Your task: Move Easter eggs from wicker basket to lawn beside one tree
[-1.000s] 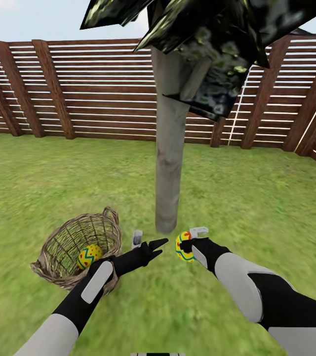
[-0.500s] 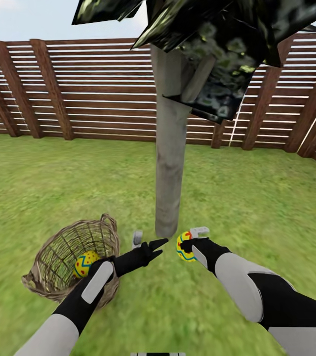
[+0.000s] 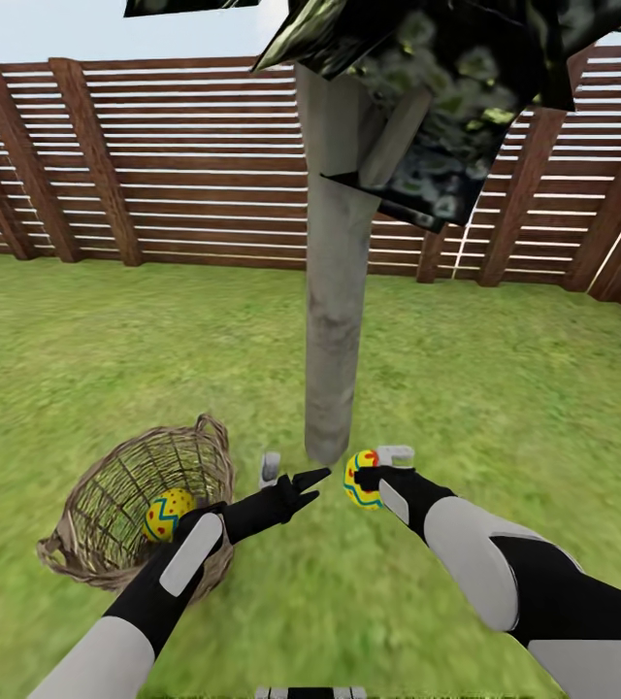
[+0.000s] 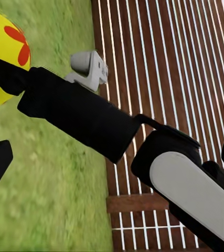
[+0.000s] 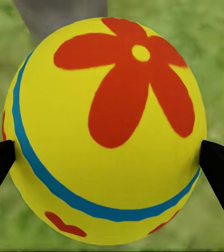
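**Egg held at the tree base, one egg in the basket**

Since a second ago, the basket (image 3: 141, 510) sits slightly further toward the lower left of the head view; the whole view has shifted, so the camera moved.

The right gripper (image 3: 362, 479) clamps a yellow egg (image 3: 360, 481) just beside the trunk foot of the tree (image 3: 335, 320), lower centre. The left gripper (image 3: 291, 478) is spread wide, empty. Another egg (image 3: 167, 513) lies inside the basket on the lawn (image 3: 505, 388).
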Motion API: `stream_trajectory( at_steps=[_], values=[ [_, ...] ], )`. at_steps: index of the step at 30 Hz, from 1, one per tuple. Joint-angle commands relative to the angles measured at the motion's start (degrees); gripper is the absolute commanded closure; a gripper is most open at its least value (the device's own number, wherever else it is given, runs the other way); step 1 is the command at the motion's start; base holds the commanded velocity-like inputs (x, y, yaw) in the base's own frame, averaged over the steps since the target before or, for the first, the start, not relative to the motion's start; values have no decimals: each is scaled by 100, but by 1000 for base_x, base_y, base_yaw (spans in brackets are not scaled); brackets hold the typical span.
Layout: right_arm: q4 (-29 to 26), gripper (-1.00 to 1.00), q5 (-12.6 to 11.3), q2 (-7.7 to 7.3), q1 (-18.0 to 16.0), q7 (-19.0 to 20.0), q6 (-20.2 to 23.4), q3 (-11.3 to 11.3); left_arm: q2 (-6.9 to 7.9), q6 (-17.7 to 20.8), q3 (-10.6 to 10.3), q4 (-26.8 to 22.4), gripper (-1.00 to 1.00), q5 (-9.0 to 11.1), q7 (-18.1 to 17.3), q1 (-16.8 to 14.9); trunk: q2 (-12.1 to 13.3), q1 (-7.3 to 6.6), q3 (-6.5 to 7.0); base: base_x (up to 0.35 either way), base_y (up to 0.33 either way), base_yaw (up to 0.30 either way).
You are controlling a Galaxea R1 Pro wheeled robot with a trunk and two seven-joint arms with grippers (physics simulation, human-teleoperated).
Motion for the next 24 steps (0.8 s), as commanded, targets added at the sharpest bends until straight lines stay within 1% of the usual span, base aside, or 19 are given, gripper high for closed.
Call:
stream_trajectory(
  at_steps=[1,2,4,5,8,11,17,18,20,24],
  values=[
    [-7,100,31,3,0,5,47,-54,0,41,1,2,-100,41,4,-3,-4,1,-27,0,0,0],
    [8,100,-72,7,-1,26,58,-61,0,41,1,2,-100,41,4,-4,-5,4,-49,0,0,0],
    [19,100,-411,10,0,45,75,-66,6,47,1,-6,-100,41,4,-3,-8,9,-94,0,0,0],
    [24,100,-494,10,0,45,93,-63,8,49,1,-9,-100,41,4,-3,-9,11,-116,0,0,0],
    [22,100,-530,16,0,41,361,-60,8,49,1,-10,-100,41,4,-4,-13,19,-182,0,0,0],
    [19,100,-526,10,0,48,435,-66,9,49,1,-10,-100,41,4,-5,-17,27,-249,0,0,0],
    [4,100,-525,10,7,91,370,-67,1,50,0,-8,-100,41,4,-3,-25,42,-382,0,0,0],
    [3,100,-525,10,7,92,330,-65,3,50,-1,-6,-100,41,4,-4,-26,45,-404,0,0,0],
    [2,100,-532,10,7,93,84,-66,0,49,1,-2,-100,41,4,-3,-29,50,-448,0,0,0],
    [-3,100,-534,5,7,93,-11,-67,-7,50,-2,0,-100,41,4,-3,-34,60,-537,0,0,0]
  ],
)
